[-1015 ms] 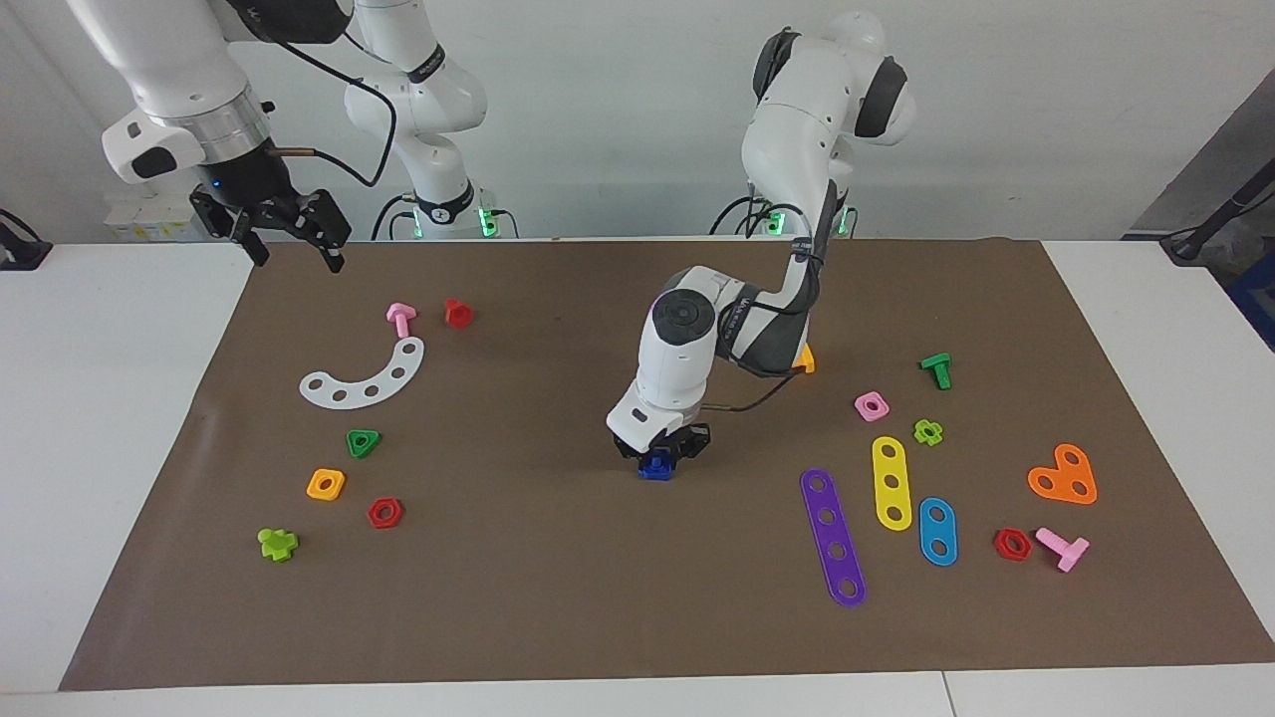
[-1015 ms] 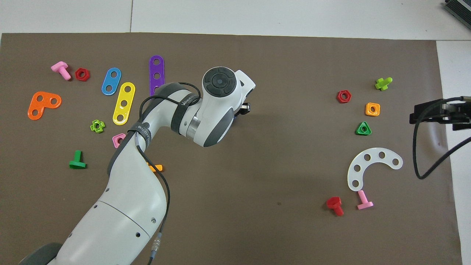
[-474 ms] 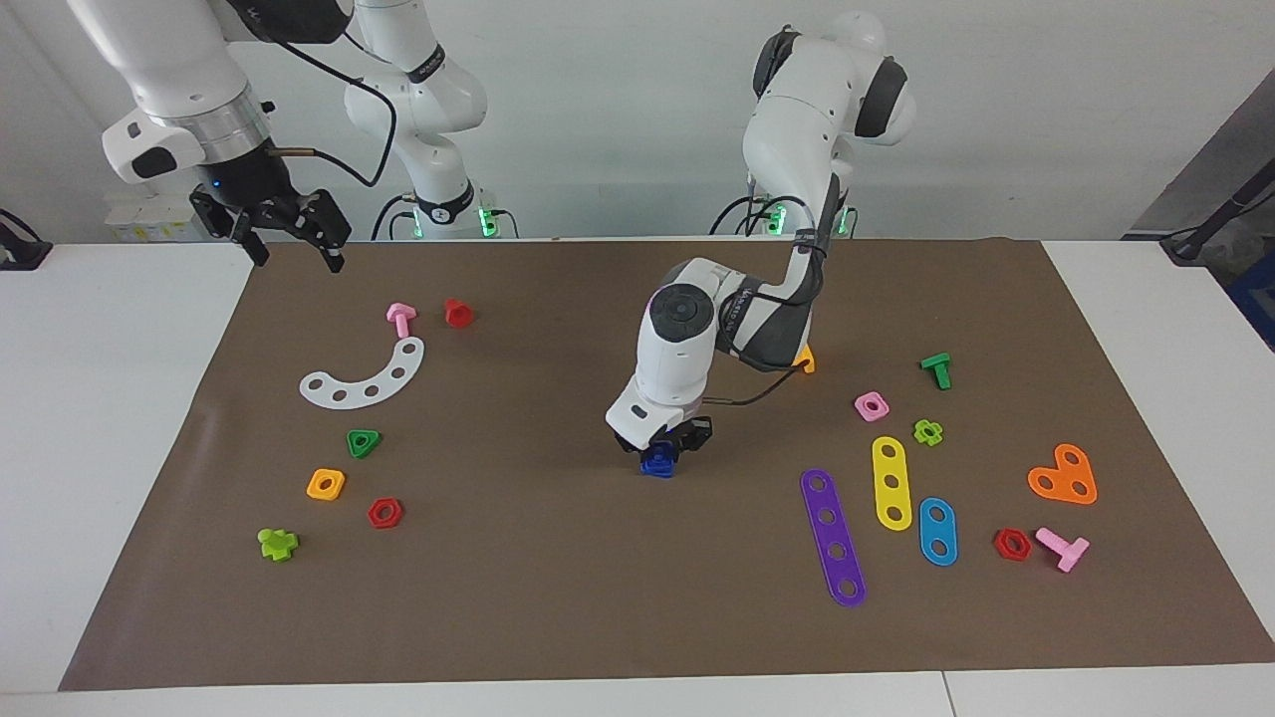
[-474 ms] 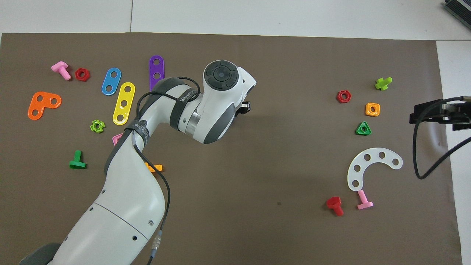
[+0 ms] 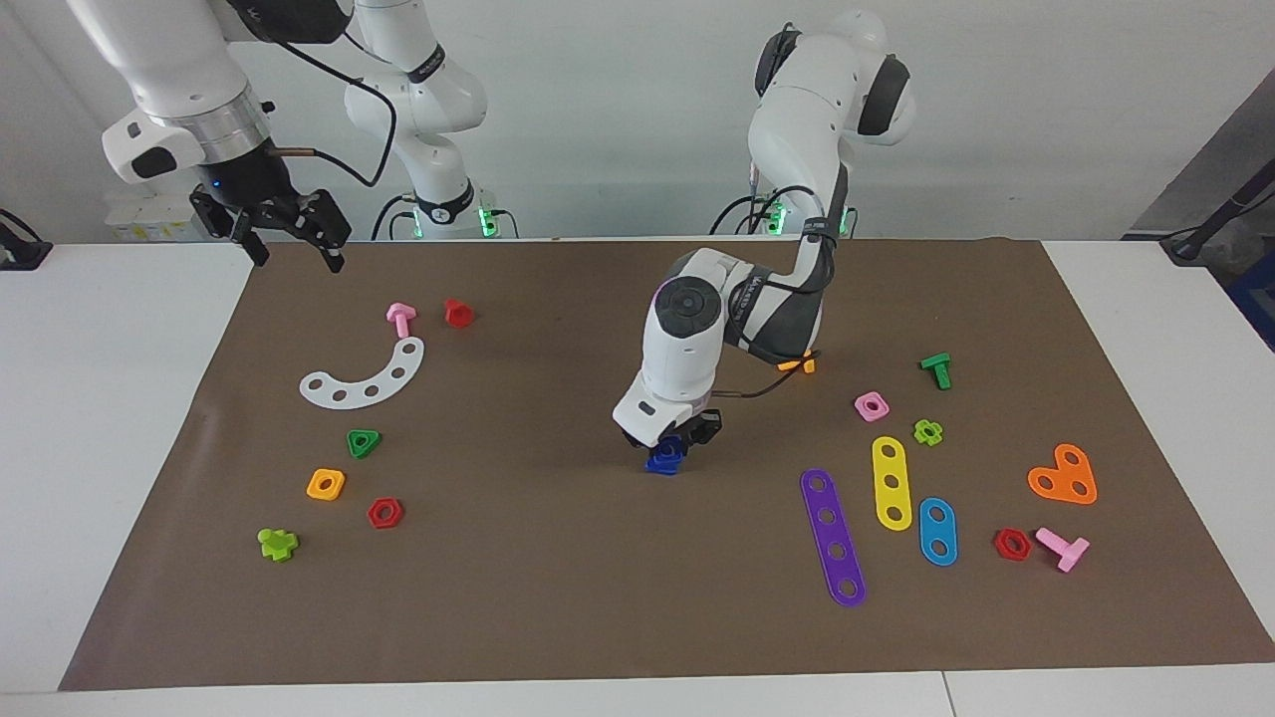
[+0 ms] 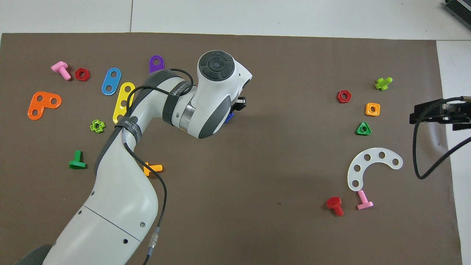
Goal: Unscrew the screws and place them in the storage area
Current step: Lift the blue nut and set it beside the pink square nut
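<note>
Left gripper is clamped on the dark blue screw at centre frame of the facing view, just above the brown mat. The purple strip lies lower right. Right gripper waits at upper left, fingers apart, holding nothing.

Both arms wear glossy white shells with dark grey joint bands and round grey caps, a thin black cable strapped along the left arm, a silver ring above the right arm's black wrist, black two-finger grippers, and green lights glowing at both bases.
</note>
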